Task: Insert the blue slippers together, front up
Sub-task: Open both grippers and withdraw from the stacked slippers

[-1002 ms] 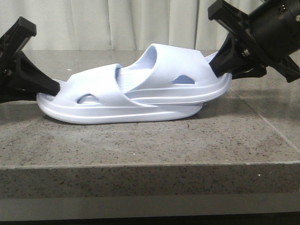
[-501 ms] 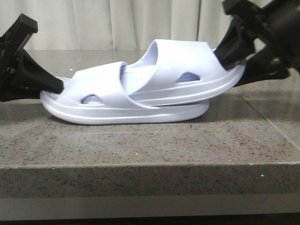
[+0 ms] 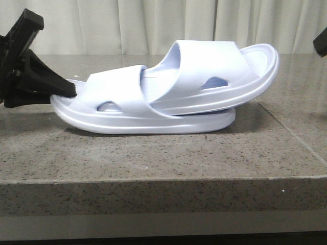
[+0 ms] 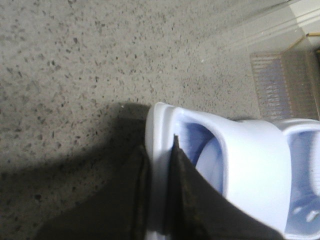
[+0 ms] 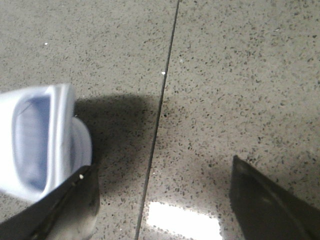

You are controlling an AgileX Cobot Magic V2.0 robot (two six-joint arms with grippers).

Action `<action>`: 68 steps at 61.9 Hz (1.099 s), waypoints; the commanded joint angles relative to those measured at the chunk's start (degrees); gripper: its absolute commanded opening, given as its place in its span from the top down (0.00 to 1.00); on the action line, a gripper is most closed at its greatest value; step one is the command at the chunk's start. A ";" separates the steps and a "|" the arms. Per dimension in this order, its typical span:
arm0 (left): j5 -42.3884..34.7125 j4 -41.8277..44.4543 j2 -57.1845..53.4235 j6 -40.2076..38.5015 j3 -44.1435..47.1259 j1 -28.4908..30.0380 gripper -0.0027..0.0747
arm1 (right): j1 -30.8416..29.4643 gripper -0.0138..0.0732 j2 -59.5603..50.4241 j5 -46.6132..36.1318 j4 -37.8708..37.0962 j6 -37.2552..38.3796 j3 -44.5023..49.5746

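Nesting slippers, left end effector clamped, right one released.

Left end effector (image 3: 65, 91) pinches the rim of the lower slipper (image 3: 143, 120), which lies flat on the table (image 3: 153, 158). Beyond its fingertips, the upper slipper (image 3: 219, 71) sits wedged under the lower strap, tilted, its far end raised. Right end effector (image 5: 162, 200) hangs spread wide, well clear, gripping nothing. Judged risk: only strap friction holds the upper slipper; a left-side tug could pop it loose.
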 commanded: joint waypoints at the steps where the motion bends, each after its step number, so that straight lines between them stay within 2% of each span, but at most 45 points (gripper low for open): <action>1: 2.51 -4.21 -1.42 0.66 -1.27 -0.49 0.99 | -0.49 0.19 -1.88 0.79 1.99 -1.08 -1.21; 27: 2.04 -3.51 -1.42 2.00 -1.27 -1.88 0.97 | -0.49 0.19 -1.92 1.11 1.99 -1.08 -1.16; 30: 2.04 -2.84 -1.42 2.00 -1.27 -1.88 0.92 | -0.49 0.19 -1.92 1.11 1.99 -1.08 -1.16; 34: 2.04 -2.01 -1.42 2.00 -1.27 -1.88 0.79 | -0.49 0.19 -1.92 1.21 1.99 -1.08 -1.16; 40: 2.04 -1.79 -1.42 2.00 -1.27 -1.88 0.52 | -0.49 0.19 -1.92 1.56 1.99 -1.08 -1.16; 45: 1.92 -0.93 -1.54 2.00 -1.52 -1.40 0.40 | -0.49 0.19 -1.92 1.76 1.99 -1.08 -1.16; 54: 0.83 6.68 -3.30 -1.53 -3.75 -0.07 0.40 | -0.49 0.19 -1.92 1.86 1.99 -1.14 -1.16; 64: -4.92 28.65 -9.16 -16.97 -8.59 2.17 0.40 | -0.14 0.19 -2.53 3.79 1.99 -1.07 -1.16; 68: -5.04 41.55 -11.59 -25.33 -11.55 2.82 0.40 | 0.92 0.19 -3.59 4.44 1.75 -1.07 -1.16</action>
